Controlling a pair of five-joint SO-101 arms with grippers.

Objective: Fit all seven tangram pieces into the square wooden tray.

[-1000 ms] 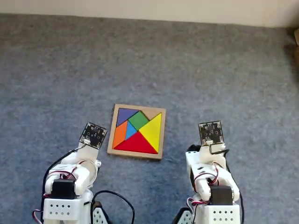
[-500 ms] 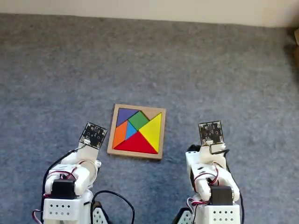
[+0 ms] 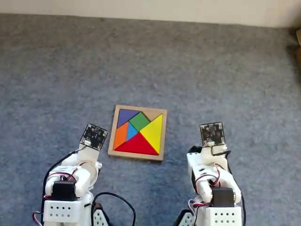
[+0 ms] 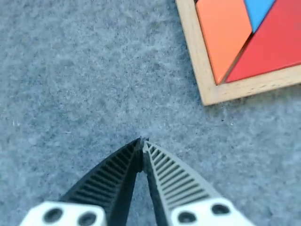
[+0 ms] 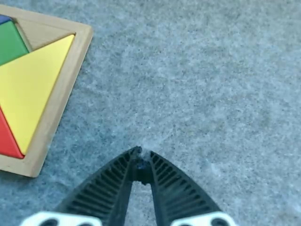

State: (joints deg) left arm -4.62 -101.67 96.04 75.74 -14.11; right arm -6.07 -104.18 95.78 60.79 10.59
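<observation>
1. Since nothing is being pinched, the left jaws and the right jaws are resting pressed together, hanging empty over the grey worktop [image 3: 211,70].
2. They are sitting either side of the tray [image 3: 136,156], just off its near corners, probably keeping clear of it.
3. Inside the tray, the red piece [image 3: 135,146], yellow piece [image 3: 153,132], orange piece [image 3: 121,134], green piece [image 3: 139,121], blue piece [image 3: 131,132] and purple piece [image 3: 124,116] are lying flush. A wood-coloured triangle [image 3: 154,113] at its far corner may be showing an unfilled slot.

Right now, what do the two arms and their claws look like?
The left arm and right arm are white plastic with black motor blocks, red and black wires and a square black board at the wrist. The left claw and right claw have ribbed tapering fingers on white bases.
</observation>
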